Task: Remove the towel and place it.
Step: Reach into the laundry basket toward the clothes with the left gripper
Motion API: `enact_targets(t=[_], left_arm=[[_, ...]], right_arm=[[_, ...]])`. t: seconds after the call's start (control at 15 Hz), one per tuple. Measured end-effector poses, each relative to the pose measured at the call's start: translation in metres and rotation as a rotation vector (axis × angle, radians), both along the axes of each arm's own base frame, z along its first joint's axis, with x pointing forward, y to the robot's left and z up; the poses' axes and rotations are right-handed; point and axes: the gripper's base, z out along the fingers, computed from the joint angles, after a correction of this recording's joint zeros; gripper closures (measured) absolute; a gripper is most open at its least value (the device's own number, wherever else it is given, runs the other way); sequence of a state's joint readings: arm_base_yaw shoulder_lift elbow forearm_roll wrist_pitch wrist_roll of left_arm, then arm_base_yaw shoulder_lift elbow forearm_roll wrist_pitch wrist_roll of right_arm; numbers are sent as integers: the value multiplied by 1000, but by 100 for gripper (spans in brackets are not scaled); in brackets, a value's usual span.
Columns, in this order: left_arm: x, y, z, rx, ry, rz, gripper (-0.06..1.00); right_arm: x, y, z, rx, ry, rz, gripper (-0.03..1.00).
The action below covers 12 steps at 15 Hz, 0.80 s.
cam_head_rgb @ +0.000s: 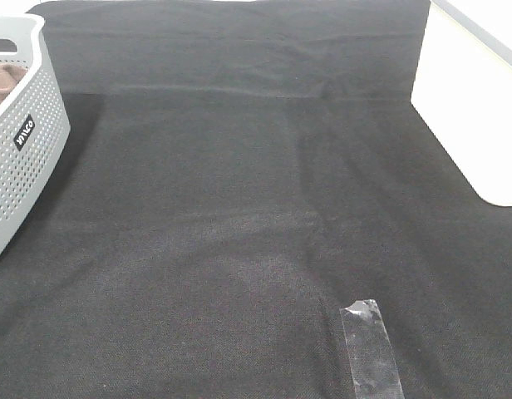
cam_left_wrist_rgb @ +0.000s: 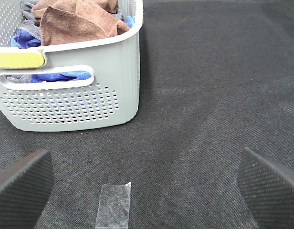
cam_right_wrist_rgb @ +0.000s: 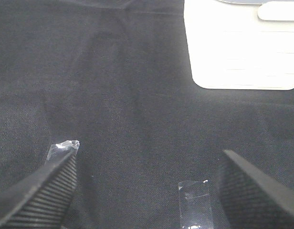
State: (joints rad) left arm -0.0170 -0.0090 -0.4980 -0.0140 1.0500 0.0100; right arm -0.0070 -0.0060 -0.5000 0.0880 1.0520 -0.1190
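The towel (cam_left_wrist_rgb: 75,24) lies crumpled on top of the pile inside the basket (cam_left_wrist_rgb: 123,62), over blue and grey cloths (cam_left_wrist_rgb: 66,76). The left gripper (cam_left_wrist_rgb: 147,183) hangs just outside the basket's holed wall, jaws spread wide and empty. The right gripper (cam_right_wrist_rgb: 147,191), well away from the basket, is likewise spread and holds nothing. I see 2 risks: a deep pinch could drag the other cloths out too, and a finger catching the rim could shove or tip the basket.
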Motion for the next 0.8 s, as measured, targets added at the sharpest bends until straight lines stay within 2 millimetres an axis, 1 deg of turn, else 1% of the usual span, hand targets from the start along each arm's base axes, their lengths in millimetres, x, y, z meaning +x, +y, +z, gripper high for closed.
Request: enact_targets(t=[0.8], left_arm=[[0,0,0,0,0,0,-5]], right_arm=[[0,0,0,0,0,0,23]])
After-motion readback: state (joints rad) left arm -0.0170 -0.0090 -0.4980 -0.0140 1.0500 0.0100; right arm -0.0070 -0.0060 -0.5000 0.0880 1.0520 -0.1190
